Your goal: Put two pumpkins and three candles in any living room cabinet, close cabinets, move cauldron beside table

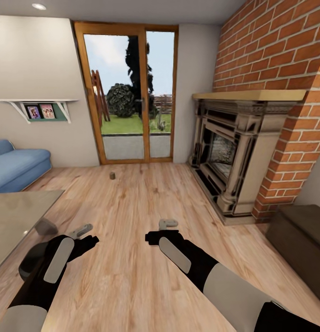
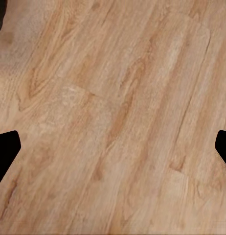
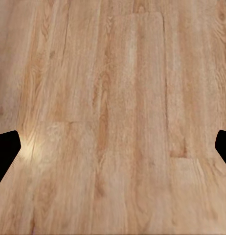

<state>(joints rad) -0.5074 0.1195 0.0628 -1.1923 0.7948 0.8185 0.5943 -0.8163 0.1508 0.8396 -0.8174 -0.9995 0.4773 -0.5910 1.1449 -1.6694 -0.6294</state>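
Both my end effectors hang spread and empty over bare floor — one candle (center frame, by the glass door) awaits collecting.

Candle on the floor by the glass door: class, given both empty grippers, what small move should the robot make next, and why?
Probably roll the base forward toward the candle. It stands alone on the wooden floor, far ahead of the left gripper and right gripper, which are both open and holding nothing, with bare floor between the fingers in the wrist views.
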